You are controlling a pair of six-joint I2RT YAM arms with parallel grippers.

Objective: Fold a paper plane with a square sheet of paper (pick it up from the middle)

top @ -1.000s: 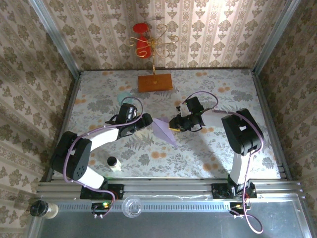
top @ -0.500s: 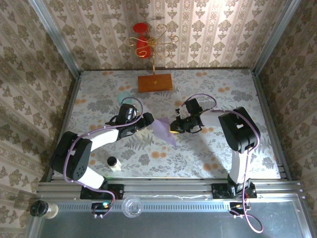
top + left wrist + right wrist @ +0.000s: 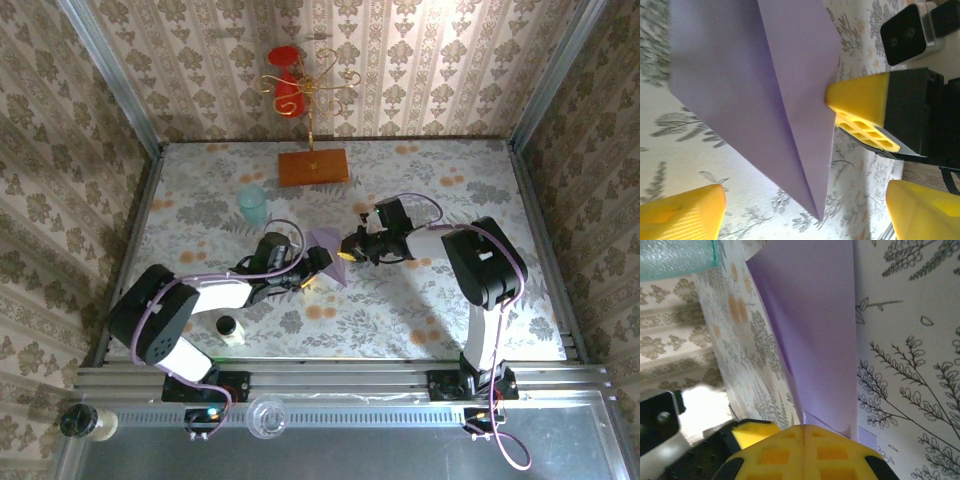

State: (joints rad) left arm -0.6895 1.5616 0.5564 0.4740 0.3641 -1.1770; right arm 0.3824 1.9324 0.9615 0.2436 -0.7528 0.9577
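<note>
Right claw (image 3: 803, 432) clamped shut on edge of paper plane (image 3: 755, 85), near bench (image 3: 420, 310) centre. Left claw (image 3: 316, 266) gaping, empty, at 7 o'clock of it. Folding looks far along: pointed dart, long crease visible. Wing folds perhaps left. Underside and tail end hidden; whether it clears bench unclear.

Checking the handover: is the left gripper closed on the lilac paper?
No, the left gripper stands wide open, clear of the lilac paper, which the right gripper pinches.
</note>
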